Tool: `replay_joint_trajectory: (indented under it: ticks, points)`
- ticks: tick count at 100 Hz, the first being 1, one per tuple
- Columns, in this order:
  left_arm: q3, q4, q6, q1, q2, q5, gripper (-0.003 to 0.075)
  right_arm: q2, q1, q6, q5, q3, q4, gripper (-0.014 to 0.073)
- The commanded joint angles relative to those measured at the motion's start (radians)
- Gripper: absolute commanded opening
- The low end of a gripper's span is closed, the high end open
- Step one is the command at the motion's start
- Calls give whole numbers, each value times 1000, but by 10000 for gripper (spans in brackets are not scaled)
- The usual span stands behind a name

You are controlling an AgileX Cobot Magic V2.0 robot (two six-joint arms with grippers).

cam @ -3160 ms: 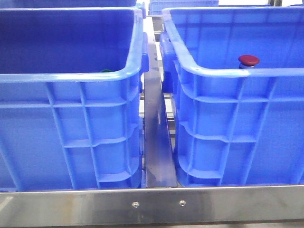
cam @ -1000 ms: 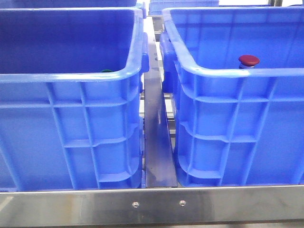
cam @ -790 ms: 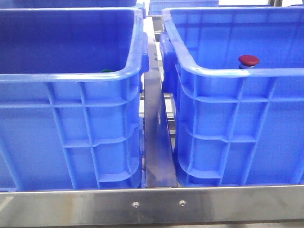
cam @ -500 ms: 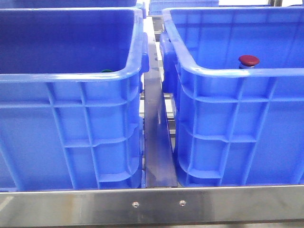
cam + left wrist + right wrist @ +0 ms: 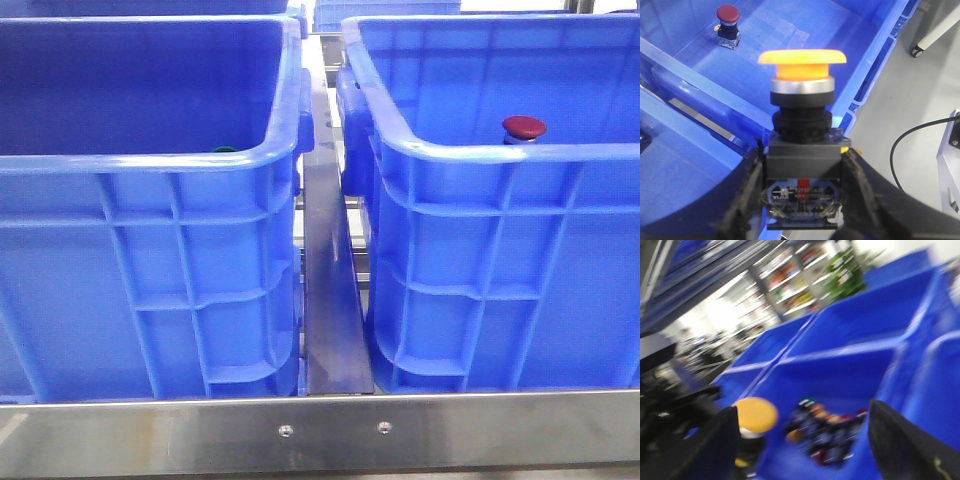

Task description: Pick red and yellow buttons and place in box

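Observation:
My left gripper (image 5: 802,160) is shut on the black base of the yellow-orange button (image 5: 802,57) and holds it upright over the rim of a blue crate (image 5: 685,67). The dark red button (image 5: 727,14) stands on that crate's floor. In the front view the red button (image 5: 524,127) shows inside the right crate (image 5: 480,152); neither gripper shows there. The right wrist view is blurred. My right gripper (image 5: 800,450) is open and empty, with the yellow button (image 5: 756,415) just beside its one finger (image 5: 700,450).
The left crate (image 5: 150,160) holds a green-topped button (image 5: 224,150) just behind its near rim. A pile of mixed buttons (image 5: 827,432) lies in a blue crate (image 5: 850,375). A steel rail (image 5: 330,300) runs between the crates. Grey floor with a black cable (image 5: 910,145) lies beyond the crate.

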Motion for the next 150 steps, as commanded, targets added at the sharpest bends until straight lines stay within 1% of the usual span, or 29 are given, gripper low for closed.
replay_joint_trajectory:
  ticks: [1,18,25,49,67,75,87,90,94,100,104,109,112,114,118,119,121,122,126,132,138,150]
  points:
    - [-28,-16,0,-8,-24,-74,-19,95,1,45,183,-62,118,554]
    - [-28,-16,0,-8,-24,-74,-19,273,1,59,373,-119,119,554]
    - [-28,-16,0,-8,-24,-74,-19,328,18,60,416,-143,119,554]
    - [-28,-18,0,-8,-24,-74,-19,446,133,60,409,-235,119,554]
    - [-28,-18,0,-8,-24,-74,-19,491,176,60,397,-298,118,540]
    - [-28,-18,0,-8,-24,-74,-19,498,183,60,397,-306,117,476]
    - [-28,-18,0,-8,-24,-74,-19,499,184,60,397,-306,99,279]
    - [-28,-18,0,-8,-24,-74,-19,499,184,60,397,-306,96,242]
    - [-28,-18,0,-8,-24,-74,-18,499,184,60,397,-306,94,209]
    - [-28,-20,0,-8,-24,-74,-6,499,184,60,397,-306,94,202]
    - [-28,-23,0,-8,-24,-74,24,499,184,60,397,-306,93,205]
    - [-28,-25,0,-8,-24,-74,89,499,184,57,397,-306,92,205]
    - [-28,-25,-1,-8,-24,-74,153,499,184,53,394,-306,90,205]
    - [-28,-25,-3,-8,-24,-74,181,499,184,49,394,-306,89,205]
    - [-28,-25,-8,-8,-24,-74,279,499,184,38,389,-306,87,205]
    - [-28,-25,-8,-8,-24,-74,313,499,184,37,387,-306,87,205]
    - [-28,-25,-8,-8,-24,-74,347,499,184,33,384,-306,87,205]
    - [-28,-25,-8,-8,-24,-74,381,499,184,30,382,-306,87,205]
    - [-28,-25,-8,-8,-24,-74,470,498,183,29,376,-306,86,205]
    - [-28,-25,-8,-8,-24,-74,561,498,183,24,368,-306,86,205]
    - [-28,-25,-10,-6,-24,-74,594,498,176,6,356,-306,86,205]
    - [-28,-21,-44,17,-24,-68,589,491,136,-16,340,-306,86,205]
